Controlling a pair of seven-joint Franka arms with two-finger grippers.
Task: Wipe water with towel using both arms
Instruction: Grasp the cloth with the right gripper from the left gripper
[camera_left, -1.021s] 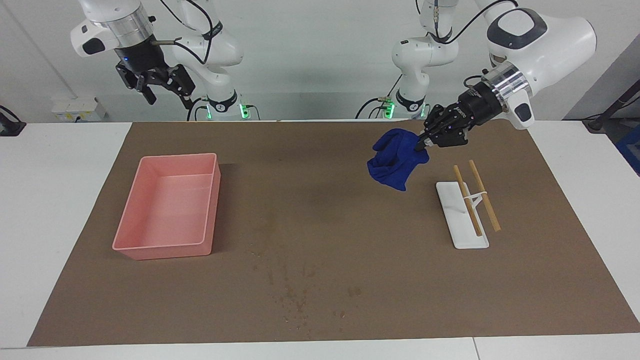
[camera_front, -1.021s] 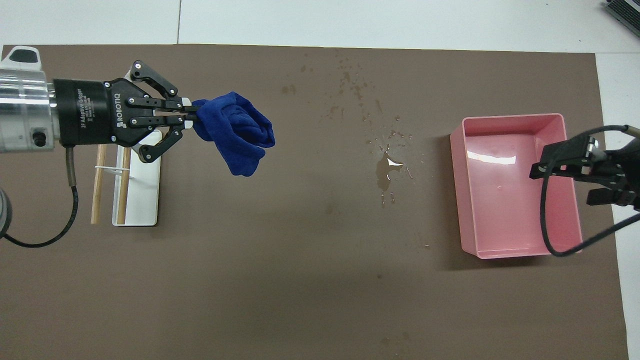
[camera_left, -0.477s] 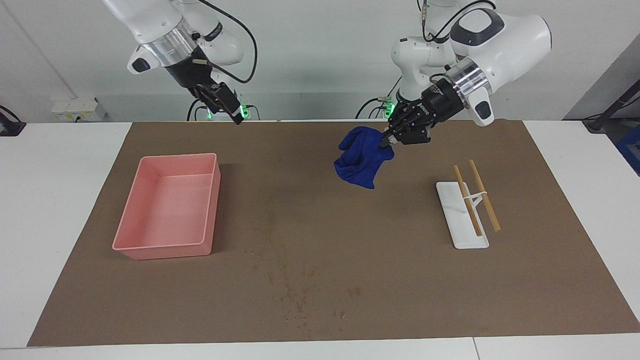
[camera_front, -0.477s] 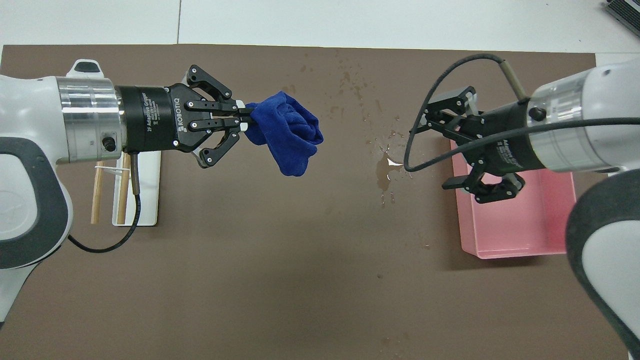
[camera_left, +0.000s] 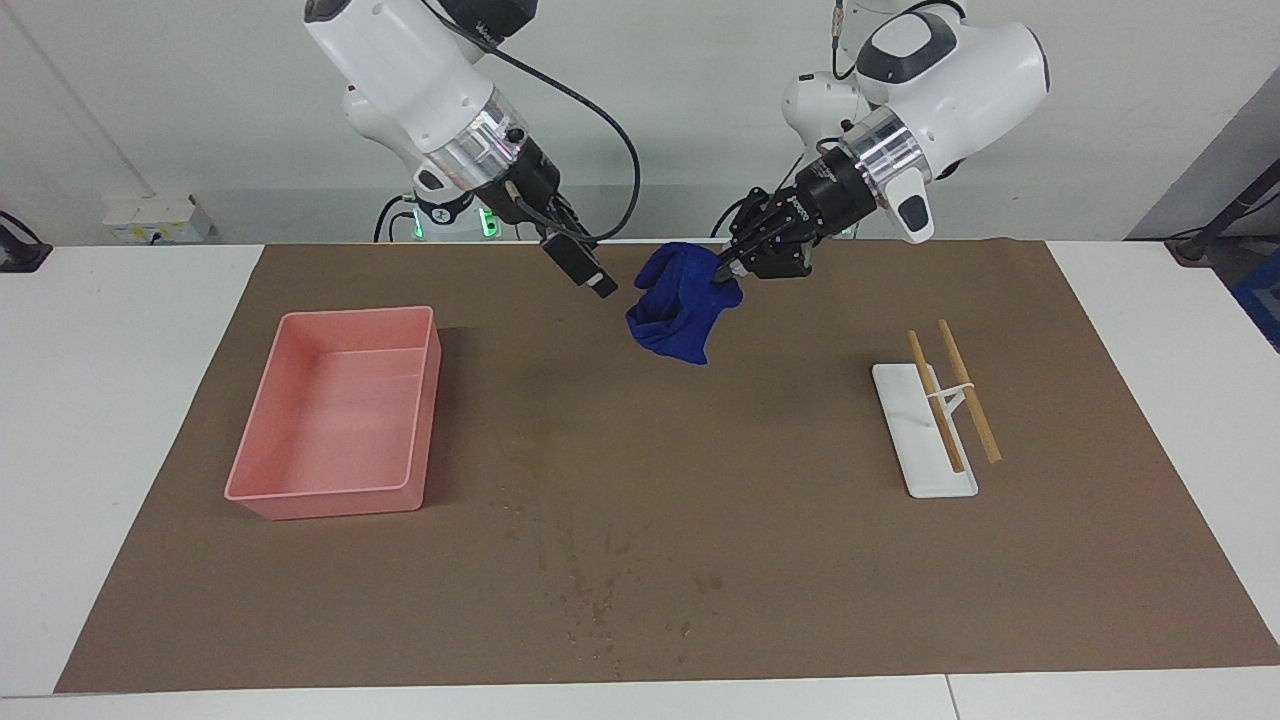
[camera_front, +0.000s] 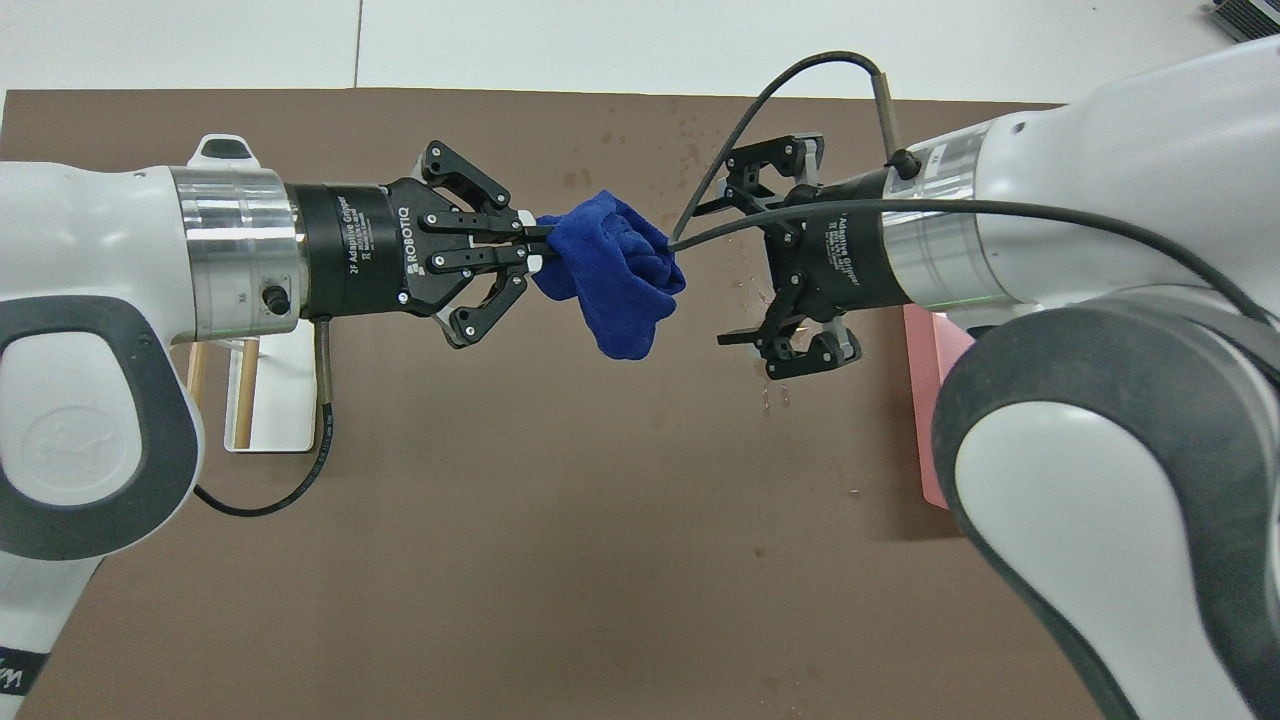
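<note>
While the left gripper (camera_front: 535, 250) pinches the towel (camera_left: 680, 302) aloft, the right gripper (camera_front: 755, 262) gapes just beside it, its arm (camera_front: 1100, 330) hiding most of the pink bin (camera_front: 935, 400).

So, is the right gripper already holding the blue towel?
No, the right gripper is open beside the towel; only the left gripper pinches it.

Two white jointed robot arms with dark grey padded panels, each ending in a ribbed silver wrist ring and a black cylinder with white lettering. The left gripper (camera_front: 535, 250) and right gripper (camera_front: 735, 268) are black linkage fingers studded with small silver screws. A black cable loops from each wrist, toward six o'clock and twelve o'clock.
</note>
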